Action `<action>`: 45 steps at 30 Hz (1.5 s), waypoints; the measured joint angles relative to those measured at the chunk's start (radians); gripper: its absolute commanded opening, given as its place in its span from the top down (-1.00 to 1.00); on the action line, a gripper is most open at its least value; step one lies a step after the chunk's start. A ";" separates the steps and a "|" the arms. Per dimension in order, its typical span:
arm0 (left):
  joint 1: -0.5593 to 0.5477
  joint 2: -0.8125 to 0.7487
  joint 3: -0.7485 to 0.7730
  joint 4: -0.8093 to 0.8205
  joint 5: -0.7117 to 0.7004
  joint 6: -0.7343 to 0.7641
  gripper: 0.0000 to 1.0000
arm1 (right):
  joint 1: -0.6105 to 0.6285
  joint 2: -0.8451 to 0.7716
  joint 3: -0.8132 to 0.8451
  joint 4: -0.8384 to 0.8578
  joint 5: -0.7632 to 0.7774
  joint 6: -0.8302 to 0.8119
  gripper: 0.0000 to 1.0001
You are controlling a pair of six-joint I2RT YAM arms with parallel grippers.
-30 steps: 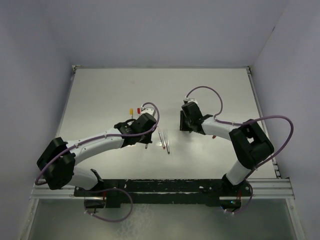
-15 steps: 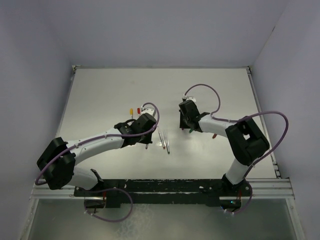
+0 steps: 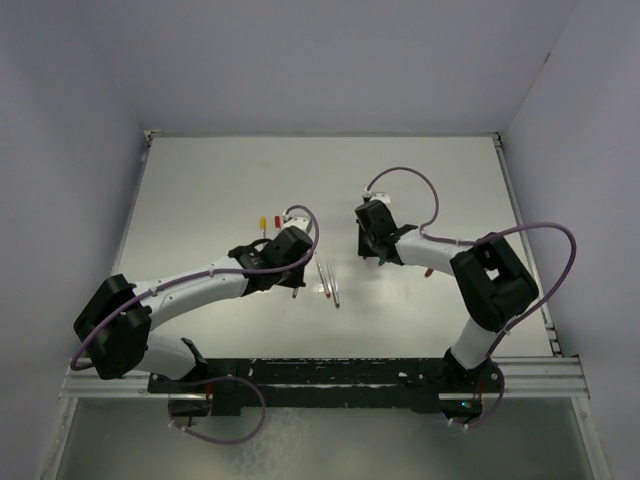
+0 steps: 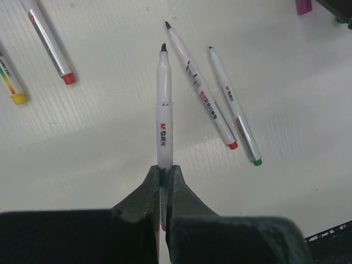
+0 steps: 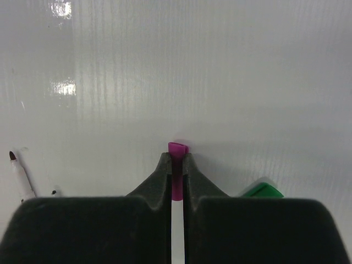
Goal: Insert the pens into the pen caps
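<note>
Plainly, your left gripper (image 4: 163, 176) was pinched tight on the tail end of one pen (image 4: 164, 110). Its jaws were drawn in to a narrow slit, and the bare dark tip pointed toward the top of the left wrist frame. Nearly the whole barrel stuck out past the fingers. Your right gripper (image 5: 176, 162) was likewise clamped narrow on the purple cap (image 5: 177, 149), with only the cap's upper end showing above the fingertips at mid-frame. You could not tell from that view which way its mouth faced.

Two loose pens (image 4: 198, 88) (image 4: 234, 104) lay side by side on the table (image 4: 110, 143), right of centre in the left wrist frame. Two more pens (image 4: 49, 41) lay in the upper left corner. A green cap (image 5: 263, 190) sat at the lower right of the right wrist frame, just beside the finger.

You should have judged the pen light, stiff and smooth-sided, so likely to slide or pivot in a pinch. Held so far back, its long free length would let the tip swing under any side push. A hold nearer mid-barrel would have steadied it. The cap looked tiny, hollow and hard, and it would squirt out if it were squeezed off-centre. It wanted gripping across its closed half, with the mouth left free.
</note>
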 measured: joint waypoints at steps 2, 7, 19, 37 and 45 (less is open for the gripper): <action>0.000 0.000 -0.005 0.011 0.004 0.002 1.00 | 0.001 -0.014 -0.010 -0.001 -0.006 0.000 1.00; 0.000 -0.002 -0.024 0.048 0.018 0.011 1.00 | 0.002 -0.108 -0.064 0.001 -0.048 -0.010 1.00; 0.000 -0.083 -0.186 0.393 0.145 0.035 1.00 | 0.002 -0.512 -0.283 0.357 -0.159 -0.044 1.00; 0.000 -0.060 -0.275 0.953 0.379 0.032 1.00 | 0.002 -0.624 -0.496 0.972 -0.317 -0.016 1.00; 0.000 -0.057 -0.275 0.999 0.397 0.032 1.00 | 0.002 -0.624 -0.523 1.055 -0.317 -0.003 1.00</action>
